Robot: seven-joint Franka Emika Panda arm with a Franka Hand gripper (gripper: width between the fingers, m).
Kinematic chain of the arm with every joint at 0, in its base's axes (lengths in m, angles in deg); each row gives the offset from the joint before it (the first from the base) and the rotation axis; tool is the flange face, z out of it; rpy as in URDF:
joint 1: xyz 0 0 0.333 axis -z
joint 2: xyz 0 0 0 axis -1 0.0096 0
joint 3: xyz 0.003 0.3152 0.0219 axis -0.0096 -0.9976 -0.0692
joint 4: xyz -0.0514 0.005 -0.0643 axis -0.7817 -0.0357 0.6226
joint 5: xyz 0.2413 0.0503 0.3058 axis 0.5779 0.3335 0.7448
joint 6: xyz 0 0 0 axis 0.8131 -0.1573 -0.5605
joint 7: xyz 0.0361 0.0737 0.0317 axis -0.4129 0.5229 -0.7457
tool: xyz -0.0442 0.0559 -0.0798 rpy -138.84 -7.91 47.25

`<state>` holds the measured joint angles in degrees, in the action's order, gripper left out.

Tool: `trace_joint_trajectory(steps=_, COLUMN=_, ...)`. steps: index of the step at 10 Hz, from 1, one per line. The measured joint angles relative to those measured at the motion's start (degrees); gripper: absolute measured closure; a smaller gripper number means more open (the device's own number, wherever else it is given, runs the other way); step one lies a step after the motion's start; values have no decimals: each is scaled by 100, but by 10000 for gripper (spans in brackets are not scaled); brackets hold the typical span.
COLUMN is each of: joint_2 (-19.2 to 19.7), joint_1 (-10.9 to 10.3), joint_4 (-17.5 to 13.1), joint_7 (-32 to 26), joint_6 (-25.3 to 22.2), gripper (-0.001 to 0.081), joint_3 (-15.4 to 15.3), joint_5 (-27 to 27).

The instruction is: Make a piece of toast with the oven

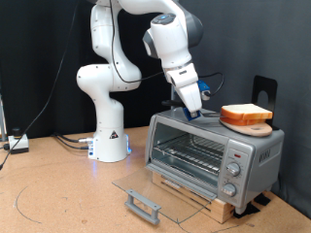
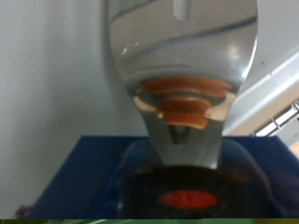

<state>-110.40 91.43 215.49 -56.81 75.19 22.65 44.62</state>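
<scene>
1. Closest to the wrist lens is a blurred blue-and-dark mass point(image 2: 187, 182). We cannot resolve the fingers there.
2. In the exterior view the gripper point(image 1: 197, 115) is low over the roof of the oven point(image 1: 248, 155), at the end away from the knobs. Something is held between its fingers. We cannot tell whether it contacts the roof.
3. The piece of toast point(image 1: 243, 112) lies on a wooden board point(image 1: 257, 127) on the oven roof, above the knob end and just beside the gripper.
4. The glass door point(image 1: 146, 189) lies fully open in front of the oven, with the handle point(image 1: 142, 205) outermost. The wire rack point(image 1: 190, 153) inside carries no bread.
5. Judgement: the door step is complete and pickup of the slice is in hand.
6. Judgement: pickup calls for a kept grip on the spatula and its blade slid under the slice.
</scene>
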Motion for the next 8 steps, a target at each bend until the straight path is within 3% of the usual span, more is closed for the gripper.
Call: trace_joint_trajectory(steps=8, joint_2=210, joint_1=-149, joint_4=-300, joint_7=282, joint_6=351, gripper=410, joint_3=-579, joint_5=385)
